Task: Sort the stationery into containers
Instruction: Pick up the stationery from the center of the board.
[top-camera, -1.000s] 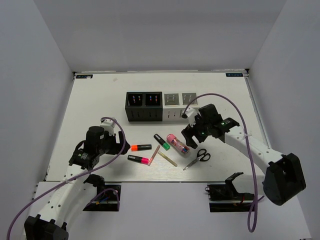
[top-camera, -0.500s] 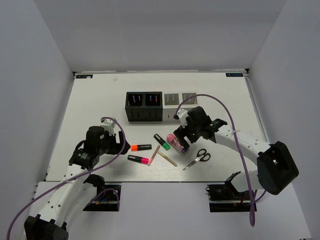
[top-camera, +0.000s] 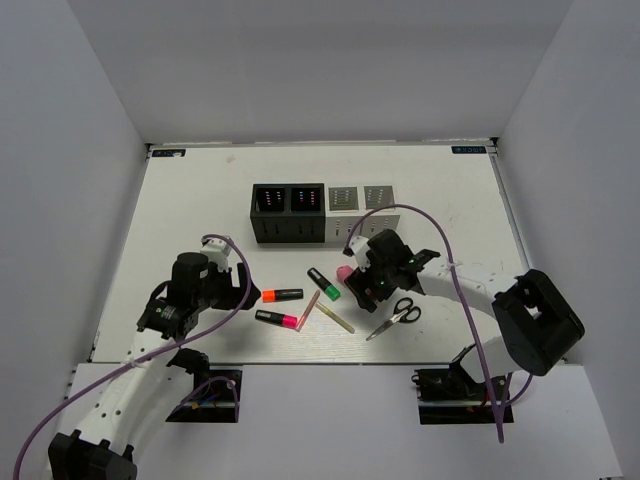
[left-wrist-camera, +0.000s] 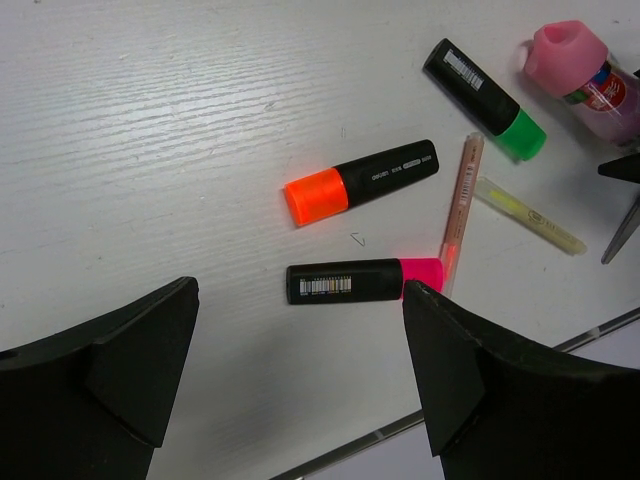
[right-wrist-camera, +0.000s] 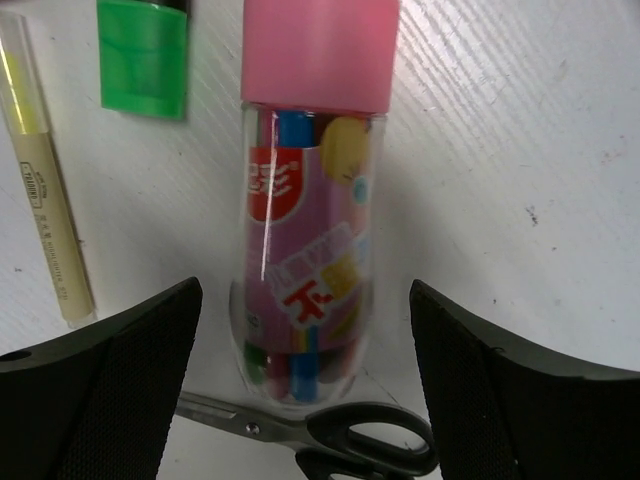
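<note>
White desk (top-camera: 200, 200), seen from above. At upper centre of the frame stand the four containers in one touching row: two black boxes (top-camera: 288, 212) on the frame's left, two pale boxes (top-camera: 360, 205) on its right.

My left tool (top-camera: 243, 285), at lower left, is released; its jaws stand wide above the desk and hold nothing. My right tool (top-camera: 358, 290), at centre, is also released. Its jaws are spread to either side of the pink-capped clear tube (right-wrist-camera: 310, 250), with a gap on each side.

The stationery lies loose on the desk, below the containers in the frame. The black-handled scissors (top-camera: 395, 317) lie at the tube's base, just beside it. The green-capped marker (top-camera: 323, 283) lies beside the tube's cap. The orange-capped marker (left-wrist-camera: 360, 182) and the pink-capped marker (left-wrist-camera: 365, 280) lie near each other, apart. The pink pencil (left-wrist-camera: 460, 210) has its tip at the pink cap. The pale stick (left-wrist-camera: 530, 215) lies just beside the pencil.
</note>
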